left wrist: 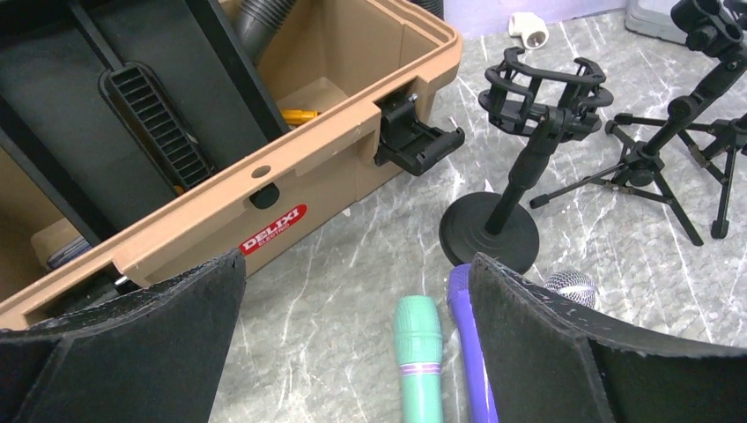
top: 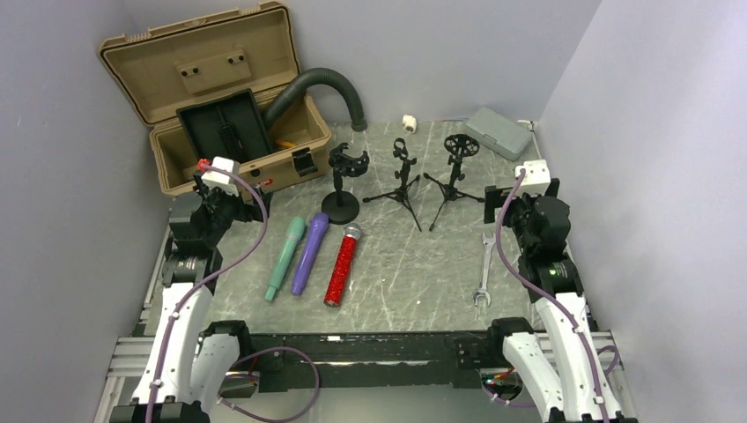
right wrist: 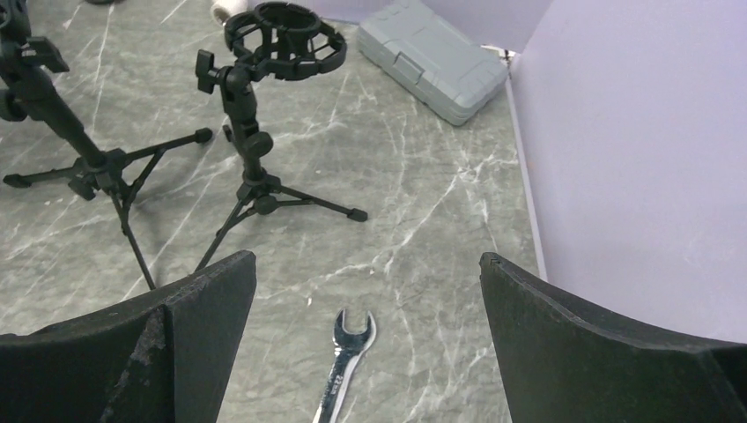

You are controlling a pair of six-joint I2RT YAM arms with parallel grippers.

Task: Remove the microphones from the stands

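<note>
Three microphones lie flat on the table, apart from the stands: a green one point(top: 286, 257), a purple one point(top: 309, 253) and a red glitter one point(top: 343, 264). Behind them stand a round-base stand point(top: 343, 181) with an empty shock mount, a tripod stand point(top: 403, 174) with an empty clip, and a tripod stand point(top: 456, 167) with an empty ring mount. My left gripper point(left wrist: 357, 264) is open and empty above the green microphone point(left wrist: 418, 352) and the purple microphone point(left wrist: 467, 352), near the round-base stand point(left wrist: 520, 176). My right gripper point(right wrist: 368, 260) is open and empty, to the right of the ring-mount tripod point(right wrist: 255, 132).
An open tan case point(top: 220, 106) with a black hose point(top: 326, 84) stands at the back left, close to my left gripper. A grey box point(top: 499, 132) sits at the back right, with a small white fitting point(top: 409, 122) near it. A wrench point(top: 484, 269) lies under my right gripper.
</note>
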